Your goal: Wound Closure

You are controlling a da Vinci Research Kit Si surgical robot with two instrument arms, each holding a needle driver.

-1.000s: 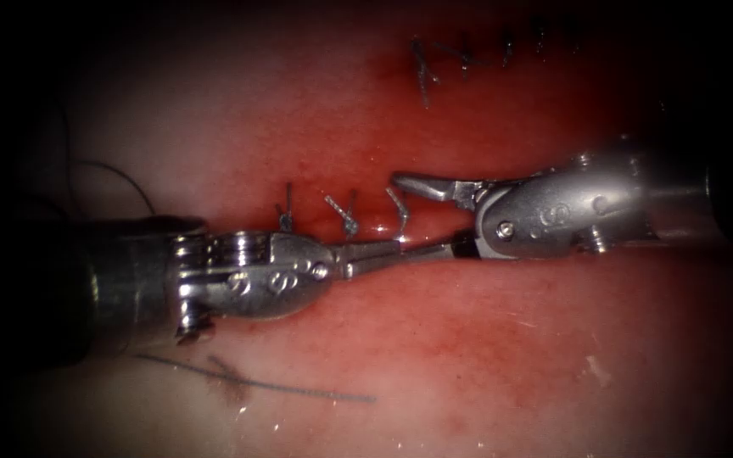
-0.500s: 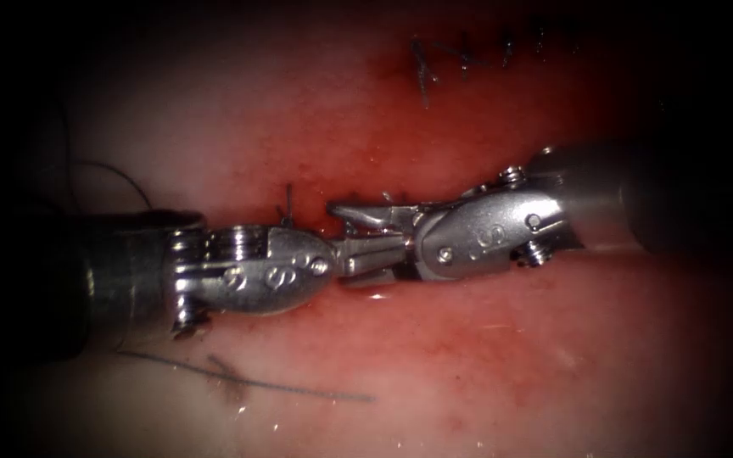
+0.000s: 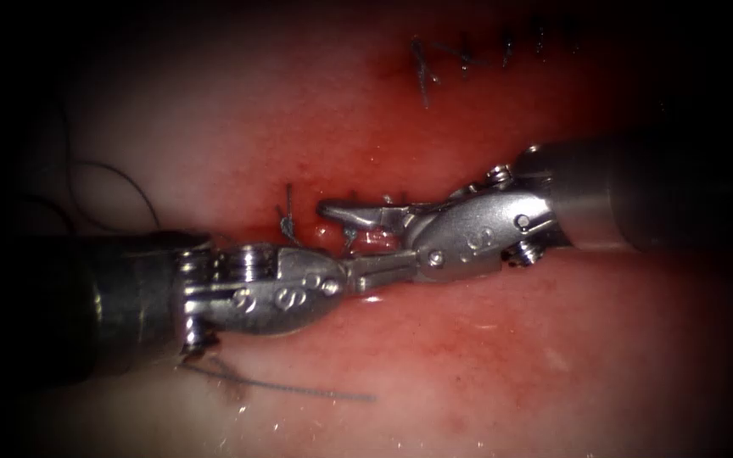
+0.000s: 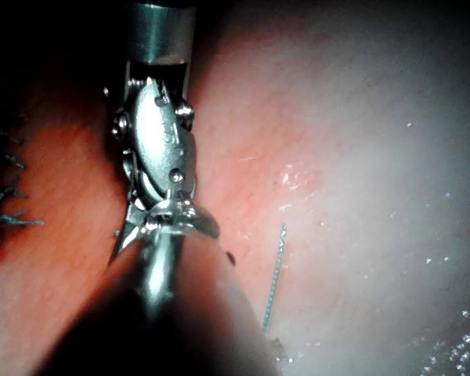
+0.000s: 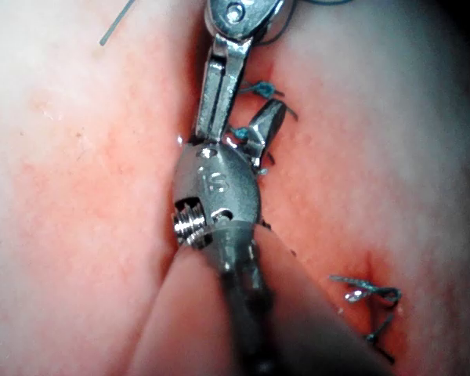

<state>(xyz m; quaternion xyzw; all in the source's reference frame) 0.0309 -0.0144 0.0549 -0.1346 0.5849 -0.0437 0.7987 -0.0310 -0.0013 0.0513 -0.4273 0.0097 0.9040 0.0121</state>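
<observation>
On the red-stained tissue (image 3: 485, 356), my left tool (image 3: 396, 265) reaches in from the left with its slim jaws shut. I cannot see whether anything is between them. Their tip rests against the body of my right tool (image 3: 341, 227). The right tool's jaws stand open, the upper one lying over a knotted stitch (image 3: 349, 236) on the cut. In the right wrist view the open right tool (image 5: 239, 129) brackets blue thread knots (image 5: 258, 90), with the left tool's jaws (image 5: 215, 94) alongside. A second knot with upright tails (image 3: 286, 216) sits just left of it.
A row of earlier stitches (image 3: 468, 55) runs along a separate line above the cut. A loose cut thread piece (image 3: 299, 390) lies on the tissue in front of the left tool, the same cut thread piece (image 4: 274, 274) lying beside its shaft. Dark thread (image 3: 120, 182) curves at far left.
My right tool has slid left along the cut, its open jaws now over the knotted stitch and against the left tool's jaws. The left tool has dropped slightly.
</observation>
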